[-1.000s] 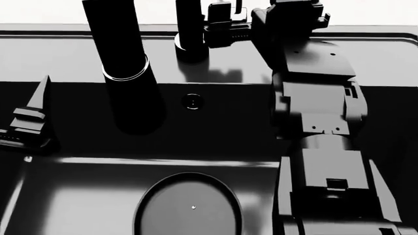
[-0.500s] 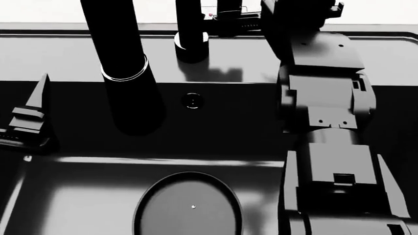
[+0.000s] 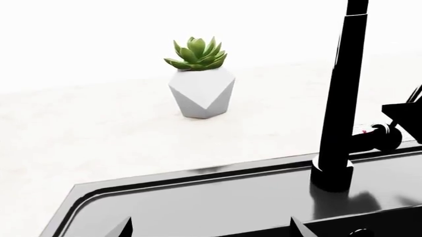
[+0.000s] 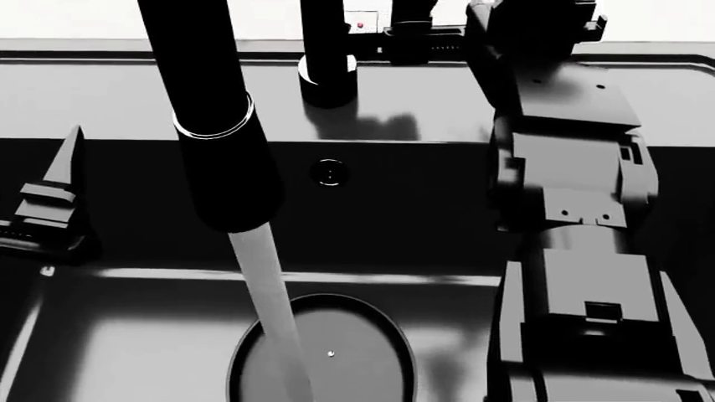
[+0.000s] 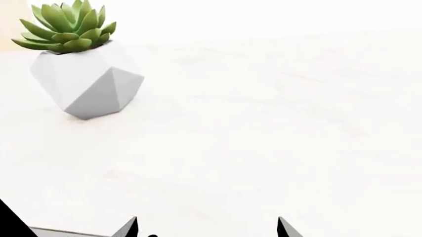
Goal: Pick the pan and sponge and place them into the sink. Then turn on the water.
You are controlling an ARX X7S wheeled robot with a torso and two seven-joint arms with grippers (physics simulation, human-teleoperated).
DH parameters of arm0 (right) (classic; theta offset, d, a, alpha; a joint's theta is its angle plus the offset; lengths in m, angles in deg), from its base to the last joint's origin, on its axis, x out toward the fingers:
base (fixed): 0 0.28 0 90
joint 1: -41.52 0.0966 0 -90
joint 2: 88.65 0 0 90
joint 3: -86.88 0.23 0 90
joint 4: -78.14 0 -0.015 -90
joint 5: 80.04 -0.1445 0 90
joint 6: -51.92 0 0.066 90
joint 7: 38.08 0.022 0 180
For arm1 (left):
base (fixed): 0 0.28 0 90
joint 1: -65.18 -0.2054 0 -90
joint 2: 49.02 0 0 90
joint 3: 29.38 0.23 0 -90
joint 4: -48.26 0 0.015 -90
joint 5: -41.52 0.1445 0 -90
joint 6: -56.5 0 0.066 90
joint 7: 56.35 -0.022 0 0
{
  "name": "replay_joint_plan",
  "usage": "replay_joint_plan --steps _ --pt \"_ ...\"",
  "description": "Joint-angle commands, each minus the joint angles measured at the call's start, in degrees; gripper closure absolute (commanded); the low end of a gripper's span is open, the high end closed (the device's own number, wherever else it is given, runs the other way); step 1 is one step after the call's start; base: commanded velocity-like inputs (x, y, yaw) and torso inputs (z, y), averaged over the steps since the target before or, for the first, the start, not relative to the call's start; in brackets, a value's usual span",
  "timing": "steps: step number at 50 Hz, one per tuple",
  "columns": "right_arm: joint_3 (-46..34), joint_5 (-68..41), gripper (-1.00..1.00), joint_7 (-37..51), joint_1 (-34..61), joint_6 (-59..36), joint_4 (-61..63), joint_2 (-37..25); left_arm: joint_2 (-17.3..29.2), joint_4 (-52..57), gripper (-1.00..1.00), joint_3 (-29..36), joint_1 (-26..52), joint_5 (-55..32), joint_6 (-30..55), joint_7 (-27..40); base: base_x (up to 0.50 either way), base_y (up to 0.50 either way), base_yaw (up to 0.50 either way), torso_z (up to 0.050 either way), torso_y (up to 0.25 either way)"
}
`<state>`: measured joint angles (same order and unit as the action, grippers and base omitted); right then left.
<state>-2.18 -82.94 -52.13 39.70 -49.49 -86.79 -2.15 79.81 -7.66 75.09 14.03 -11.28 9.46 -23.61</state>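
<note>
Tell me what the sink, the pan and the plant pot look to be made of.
Sink: glossy black, perhaps enamel or composite; its deck carries bright reflections. Pan: black rim with a duller grey inside, probably coated metal; water is running onto it. Plant pot: matte pale grey with flat facets, likely ceramic or concrete. All are renders, so these are guesses.

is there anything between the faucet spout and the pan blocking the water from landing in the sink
Nothing visible does. In the head view the water falls from the faucet spout straight onto the pan lying in the sink. The right arm stands off to one side of the stream, the left gripper to the other.
</note>
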Motion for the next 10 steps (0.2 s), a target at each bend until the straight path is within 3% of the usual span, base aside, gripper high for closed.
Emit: replay_joint_plan --steps 1,10 --pt "0.84 0.97 -1.00 0.05 -0.66 -0.02 0.06 -0.25 -0.33 -1.04 -1.00 0.15 0.20 2.33 -0.83 0.16 0.00 0.00 0.00 0.000 0.000" --pt "1.07 1.01 -1.00 0.24 -0.68 -0.33 0.11 -0.82 -0.36 -1.05 -1.00 0.11 0.17 2.29 -0.89 0.39 0.00 0.00 0.00 0.000 0.000"
